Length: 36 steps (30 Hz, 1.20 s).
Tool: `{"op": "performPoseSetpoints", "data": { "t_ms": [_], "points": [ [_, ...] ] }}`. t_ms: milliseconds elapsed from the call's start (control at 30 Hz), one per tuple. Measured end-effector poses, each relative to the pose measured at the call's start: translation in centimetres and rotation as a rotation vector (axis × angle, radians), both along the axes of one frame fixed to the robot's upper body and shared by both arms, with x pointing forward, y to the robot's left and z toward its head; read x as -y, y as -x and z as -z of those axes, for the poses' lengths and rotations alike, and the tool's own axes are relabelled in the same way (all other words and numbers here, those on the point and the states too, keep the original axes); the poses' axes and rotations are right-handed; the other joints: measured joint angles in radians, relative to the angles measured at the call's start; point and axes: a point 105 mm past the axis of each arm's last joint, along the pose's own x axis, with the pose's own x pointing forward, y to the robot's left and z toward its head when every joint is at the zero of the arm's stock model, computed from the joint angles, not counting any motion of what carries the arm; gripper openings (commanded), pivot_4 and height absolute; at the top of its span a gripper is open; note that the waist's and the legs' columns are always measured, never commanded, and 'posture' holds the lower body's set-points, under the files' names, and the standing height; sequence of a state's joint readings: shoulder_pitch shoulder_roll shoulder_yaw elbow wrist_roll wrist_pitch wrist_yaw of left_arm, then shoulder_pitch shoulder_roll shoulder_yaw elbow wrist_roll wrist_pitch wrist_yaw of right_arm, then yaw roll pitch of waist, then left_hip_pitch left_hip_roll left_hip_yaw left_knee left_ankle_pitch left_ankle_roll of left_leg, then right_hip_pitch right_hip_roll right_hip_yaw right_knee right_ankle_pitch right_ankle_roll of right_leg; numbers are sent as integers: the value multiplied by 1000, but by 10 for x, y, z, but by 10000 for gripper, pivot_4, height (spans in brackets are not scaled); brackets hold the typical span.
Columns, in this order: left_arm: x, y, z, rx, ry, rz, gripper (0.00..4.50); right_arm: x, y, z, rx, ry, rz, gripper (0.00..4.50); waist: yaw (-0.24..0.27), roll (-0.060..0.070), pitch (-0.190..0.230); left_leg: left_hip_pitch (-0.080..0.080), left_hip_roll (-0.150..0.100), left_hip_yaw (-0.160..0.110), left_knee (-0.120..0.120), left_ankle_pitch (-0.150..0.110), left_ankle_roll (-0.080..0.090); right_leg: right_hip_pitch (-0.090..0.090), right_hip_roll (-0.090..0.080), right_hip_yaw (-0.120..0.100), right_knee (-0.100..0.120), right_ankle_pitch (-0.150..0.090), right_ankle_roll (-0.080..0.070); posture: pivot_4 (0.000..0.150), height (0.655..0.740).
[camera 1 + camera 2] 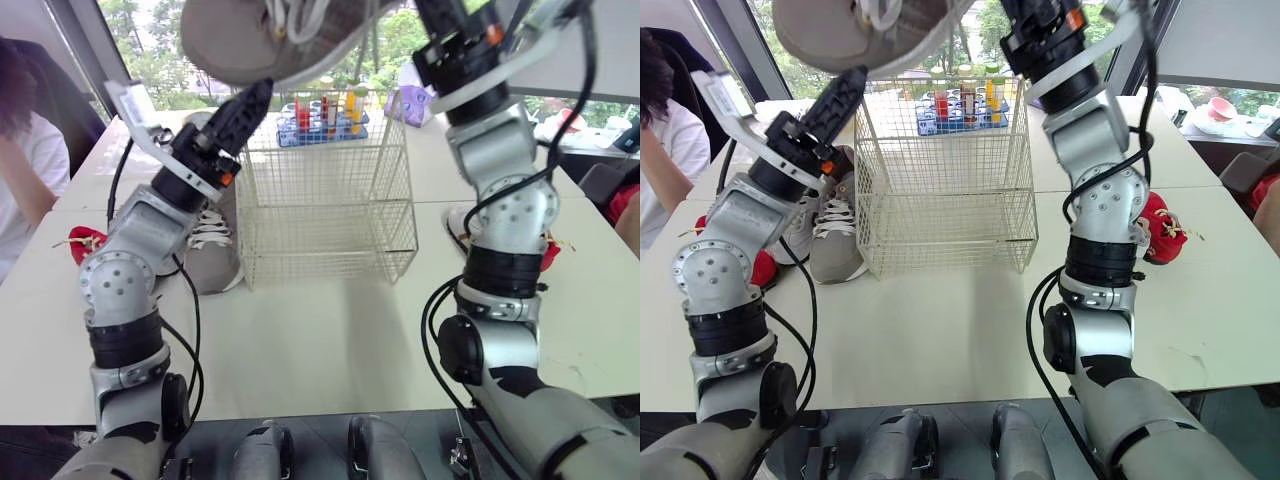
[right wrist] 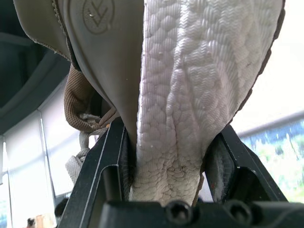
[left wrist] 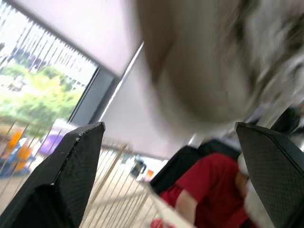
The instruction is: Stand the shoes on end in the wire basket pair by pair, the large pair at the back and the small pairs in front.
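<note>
The right gripper [image 2: 171, 156] is holding a large grey shoe [image 1: 265, 40] high over the wire basket [image 1: 330, 205]. The right wrist view is giving the grip up close: the jaws are clamping one end of the shoe, white knobbly sole on one side and tan lining on the other. The head views are placing the left gripper [image 1: 245, 110] just under the shoe's other end, by the basket's left rim. The left wrist view is showing its jaws spread wide, gripping nothing. A second grey shoe [image 1: 210, 255] is lying on the tabletop [image 1: 330, 340] beside the basket's left wall. A small red shoe [image 1: 85, 240] is lying further left, and another red shoe [image 1: 1155, 225] is lying right of the basket.
</note>
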<state>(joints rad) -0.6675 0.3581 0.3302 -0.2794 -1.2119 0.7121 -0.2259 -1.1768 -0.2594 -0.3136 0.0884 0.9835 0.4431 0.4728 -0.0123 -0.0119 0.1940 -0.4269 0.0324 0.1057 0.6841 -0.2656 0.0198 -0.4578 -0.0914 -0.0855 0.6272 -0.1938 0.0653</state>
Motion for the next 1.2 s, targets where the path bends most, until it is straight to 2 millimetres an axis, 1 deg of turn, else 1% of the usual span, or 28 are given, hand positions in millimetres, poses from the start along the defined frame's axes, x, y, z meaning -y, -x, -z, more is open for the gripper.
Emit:
{"op": "performPoseSetpoints", "data": {
  "t_ms": [67,133,200,267,333,400,533,600,733,867,1000,1067,1167,1200],
  "points": [
    [-3,7,4,-6,-62,-38,44851,21,4,-21,80,27,63,16488,2,0,0,0,0,0,0,0,1,1,0,0,-2,0,0,1500,7400],
    [-5,18,6,9,-160,-77,44851,39,4,-33,153,91,133,16488,0,0,0,0,0,1,-1,-1,2,1,0,0,-4,0,0,1500,7400],
    [-5,27,11,19,-250,-103,44851,55,-2,-40,189,168,211,16488,-1,0,0,1,0,1,-1,-1,2,1,0,0,-5,0,0,1500,7400],
    [-6,33,15,22,-331,-127,44851,63,-9,-39,213,260,269,16488,-3,0,0,1,0,1,-1,-1,2,1,1,0,-5,0,0,1500,7400],
    [-9,41,23,16,-451,-162,44851,62,-20,-33,235,401,306,16488,-10,0,0,1,0,2,-2,-1,2,0,2,2,-5,0,0,1500,7400],
    [-14,46,35,-17,-524,-202,44851,58,-33,-20,235,535,320,16488,-11,1,0,1,0,2,-3,-1,1,-1,3,2,-5,0,-1,1500,7400],
    [-25,53,50,-88,-520,-242,44851,54,-50,3,203,671,310,16488,-5,1,0,0,2,2,-3,0,0,-2,2,2,-6,0,-1,1500,7400],
    [-28,56,52,-100,-525,-253,44851,51,-55,10,205,727,317,16488,-1,1,1,0,1,2,-2,0,-1,-2,1,2,-6,0,-1,1500,7400],
    [-29,57,52,-104,-514,-260,44851,34,-59,23,245,871,292,16488,-1,1,1,0,1,3,-2,0,-2,0,1,2,-8,0,-1,1500,7400],
    [-31,57,53,-104,-509,-264,44851,32,-67,42,202,961,268,16488,1,1,1,-1,1,3,-2,2,-5,0,1,2,-8,0,-1,1500,7400],
    [-31,56,52,-94,-511,-274,44851,26,-73,51,154,1006,255,16488,-3,1,1,0,1,3,-2,3,-6,0,1,2,-8,0,-1,1500,7400],
    [-31,56,51,-88,-507,-279,44851,24,-80,63,98,1030,252,16488,-2,1,1,0,1,2,-2,3,-6,0,1,2,-8,0,-1,1500,7400],
    [-30,55,53,-91,-512,-280,44851,23,-87,74,35,1048,263,16488,-1,1,1,0,1,2,-2,3,-6,0,1,2,-8,0,-1,1500,7400],
    [-30,54,53,-92,-514,-283,44977,23,-90,77,18,1049,273,21468,-1,1,1,0,1,3,-2,3,-6,0,1,2,-8,0,-1,1500,7400]
  ]
}}
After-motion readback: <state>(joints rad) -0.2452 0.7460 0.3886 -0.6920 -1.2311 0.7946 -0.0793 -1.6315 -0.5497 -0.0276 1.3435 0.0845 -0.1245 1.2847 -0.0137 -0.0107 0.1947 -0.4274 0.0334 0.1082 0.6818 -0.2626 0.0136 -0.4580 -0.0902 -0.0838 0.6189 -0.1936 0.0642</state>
